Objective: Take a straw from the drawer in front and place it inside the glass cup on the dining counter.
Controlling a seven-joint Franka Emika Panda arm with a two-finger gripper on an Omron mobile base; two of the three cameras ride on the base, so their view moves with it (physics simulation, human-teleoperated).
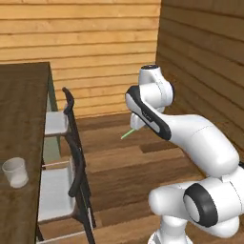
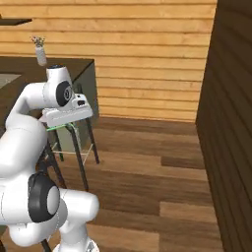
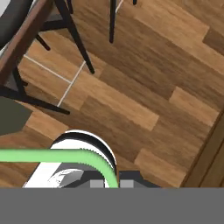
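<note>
My gripper (image 3: 111, 184) is shut on the straw (image 3: 52, 156), a thin light-green stick that runs left from the fingertips and looks bent in the hand view. In the left base view the straw (image 1: 127, 134) sticks out from behind my forearm, above the wooden floor. In the right base view the straw (image 2: 57, 127) lies just under the hand. The glass cup (image 1: 15, 172) stands upright near the edge of the dining counter (image 1: 24, 114), well to the left of the hand, with the stools between them. The drawer is out of view.
Two black-framed stools (image 1: 71, 147) with pale seats stand along the counter's side, between the arm and the cup. A small pale vase (image 2: 40, 51) sits on the counter's far part. Plank walls close the back and right; open floor (image 2: 147, 162) lies ahead.
</note>
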